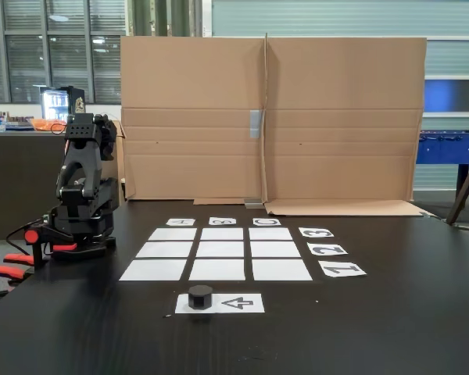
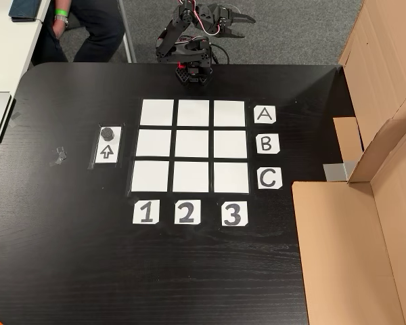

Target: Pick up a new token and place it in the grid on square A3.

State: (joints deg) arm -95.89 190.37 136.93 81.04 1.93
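Dark surface [image 2: 68, 257]: with the tool [image 2: 240, 15] folded back, fingers slightly apart, past its top edge, reach for the token [image 2: 108, 133] on the arrow sheet [image 2: 107, 150] near the left edge, descending squarely over it.

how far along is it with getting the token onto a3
Nothing looks done yet. The token sits on the arrow sheet, and all nine cells of the grid are bare. Nothing is in hand: the tool is folded back at the arm's base. Left: grasp the token, carry it to square A3.
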